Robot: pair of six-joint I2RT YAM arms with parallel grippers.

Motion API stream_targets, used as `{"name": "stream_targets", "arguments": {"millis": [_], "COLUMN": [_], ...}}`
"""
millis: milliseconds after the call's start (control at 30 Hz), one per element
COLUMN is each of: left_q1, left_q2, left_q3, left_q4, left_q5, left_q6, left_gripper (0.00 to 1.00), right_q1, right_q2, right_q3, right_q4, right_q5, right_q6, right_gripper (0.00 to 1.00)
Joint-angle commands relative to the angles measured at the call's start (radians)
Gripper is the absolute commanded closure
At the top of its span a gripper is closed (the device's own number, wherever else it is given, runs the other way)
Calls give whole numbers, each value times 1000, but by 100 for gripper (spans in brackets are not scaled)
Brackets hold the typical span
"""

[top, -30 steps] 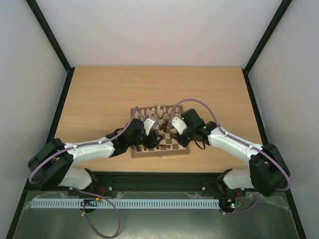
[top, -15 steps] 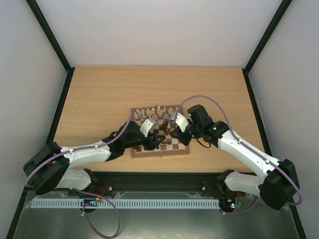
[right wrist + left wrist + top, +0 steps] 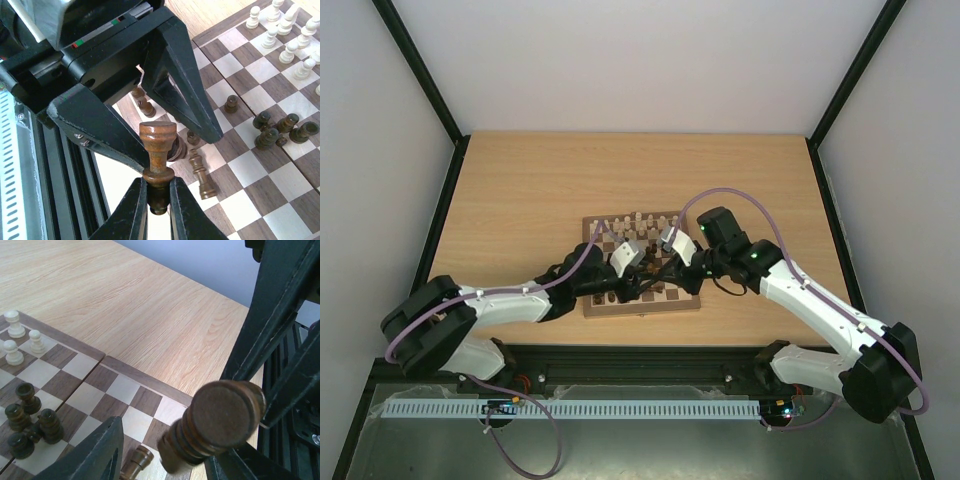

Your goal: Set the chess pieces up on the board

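Stretching over the board (image 3: 260,181), right gripper (image 3: 158,201) pinching dark piece (image 3: 157,145)

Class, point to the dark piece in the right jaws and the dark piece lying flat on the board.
Held dark piece (image 3: 157,157): right wrist view, its stem.
Fallen dark piece (image 3: 201,175): right wrist view, mid-body.

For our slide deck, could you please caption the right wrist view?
Right gripper pinches a dark brown chess piece inside the open left gripper, over the chessboard.
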Motion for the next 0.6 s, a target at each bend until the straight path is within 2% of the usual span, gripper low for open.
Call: {"name": "stream_targets", "arguments": {"millis": [0,367,567], "left_q1": [-11,-12,-13], "left_q2": [14,-5,-20], "left_q3": [33,12,4], "left_q4": [64,71,69], "left_q5": [8,-10,-19], "left_q6": [37,42,45], "left_gripper": [56,73,79], "right_q1": [-2,-3,-4], "right_q2": [-15,-25,-25], "right_q3": [16,10,8], "right_q4": [-41,-28,-25], "right_q5": [-44,-39,-33], "right_q6": [9,15,16], "right_gripper": [96,96,96]}}
